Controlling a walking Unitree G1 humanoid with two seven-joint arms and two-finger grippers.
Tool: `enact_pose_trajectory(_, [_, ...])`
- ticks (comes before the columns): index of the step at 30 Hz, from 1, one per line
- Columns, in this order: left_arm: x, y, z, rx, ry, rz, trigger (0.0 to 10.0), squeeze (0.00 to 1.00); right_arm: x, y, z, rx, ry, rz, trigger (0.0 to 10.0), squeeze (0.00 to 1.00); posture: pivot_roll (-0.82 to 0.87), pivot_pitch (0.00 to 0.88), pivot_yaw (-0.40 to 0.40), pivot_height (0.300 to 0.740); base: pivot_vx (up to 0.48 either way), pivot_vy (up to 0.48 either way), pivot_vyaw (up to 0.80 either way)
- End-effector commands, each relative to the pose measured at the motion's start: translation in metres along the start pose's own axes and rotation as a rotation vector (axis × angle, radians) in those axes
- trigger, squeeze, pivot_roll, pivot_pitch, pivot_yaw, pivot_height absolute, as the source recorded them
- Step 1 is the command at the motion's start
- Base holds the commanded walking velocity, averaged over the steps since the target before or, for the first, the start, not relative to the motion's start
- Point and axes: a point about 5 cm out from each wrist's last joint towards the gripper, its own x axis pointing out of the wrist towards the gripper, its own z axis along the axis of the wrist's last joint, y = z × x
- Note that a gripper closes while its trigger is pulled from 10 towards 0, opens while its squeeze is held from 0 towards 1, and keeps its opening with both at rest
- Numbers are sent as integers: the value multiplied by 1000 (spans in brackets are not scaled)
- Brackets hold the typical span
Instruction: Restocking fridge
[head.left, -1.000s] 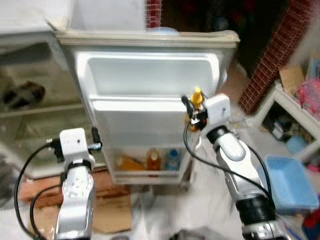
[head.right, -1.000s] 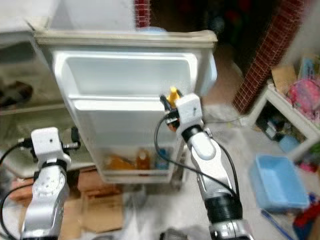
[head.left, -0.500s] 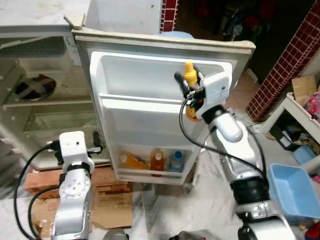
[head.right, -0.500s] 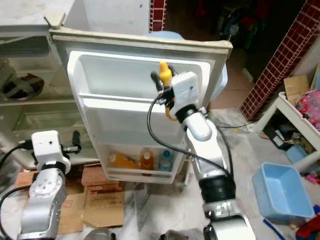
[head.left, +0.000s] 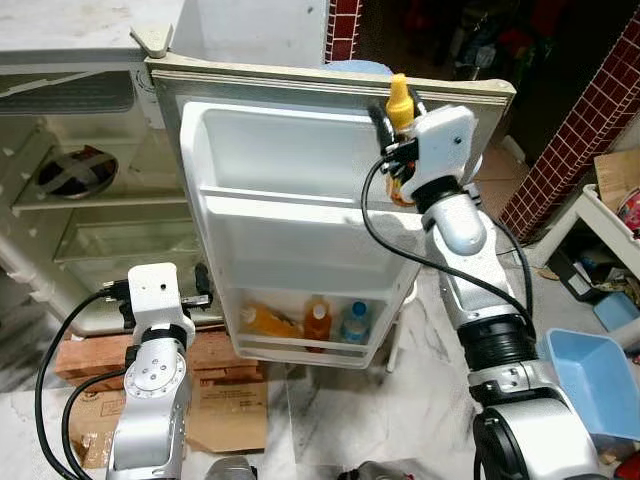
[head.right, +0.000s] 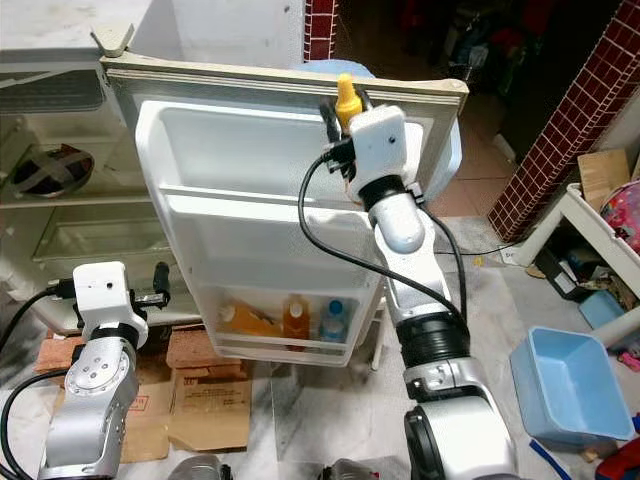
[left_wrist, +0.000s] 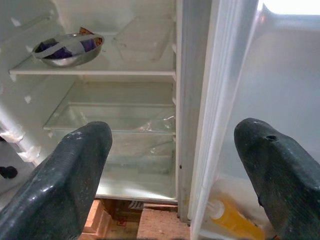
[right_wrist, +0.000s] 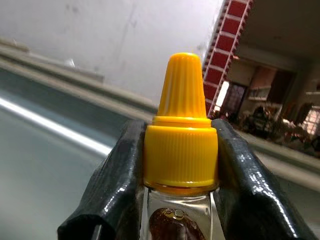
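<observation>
My right gripper (head.left: 397, 118) is shut on the neck of a clear bottle with a yellow cap (head.left: 399, 97), holding it upright at the top right of the open fridge door (head.left: 290, 260). In the right wrist view both black fingers (right_wrist: 121, 175) press the bottle (right_wrist: 181, 145) just under its cap. The door's upper shelf (head.left: 300, 205) is bare. Its bottom shelf holds two orange bottles (head.left: 318, 323) and a blue-capped one (head.left: 353, 324). My left gripper (left_wrist: 170, 165) is open and low, facing the gap between the fridge interior and the door.
Inside the fridge a metal bowl (left_wrist: 67, 49) sits on a shelf above a glass drawer (left_wrist: 110, 125). Flattened cardboard (head.left: 225, 420) lies on the floor under the door. A blue tub (head.left: 590, 375), a white rack (head.left: 600, 215) and a brick pillar (head.left: 580, 110) stand at right.
My right arm has lifted the yellow-capped bottle from the door's mid-height up to its top edge. The camera has steadied and shifted; the left arm stays low.
</observation>
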Motion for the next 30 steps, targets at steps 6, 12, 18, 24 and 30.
enact_pose_trajectory(6, [-3,-2,9,5,-38,-6,10000,0,14,17,4,-126,-73,17,10000,0,87,0,-54,740,0,0,0])
enact_pose_trajectory(12, [-5,-2,9,8,-44,-5,10000,0,22,19,6,-243,-131,-1,10000,0,93,0,-58,740,0,0,0])
enact_pose_trajectory(18, [-6,-2,10,8,-46,-7,10000,0,8,14,-22,-288,-15,5,10000,0,91,0,-59,740,0,0,0])
enact_pose_trajectory(24, [-6,-3,9,8,-41,-12,10000,0,-10,2,-43,-310,69,-34,10000,0,80,0,-53,740,0,0,0])
enact_pose_trajectory(30, [-5,-4,9,7,-38,-20,10000,0,-18,-9,-53,-364,133,-76,10000,0,76,0,-50,740,0,0,0])
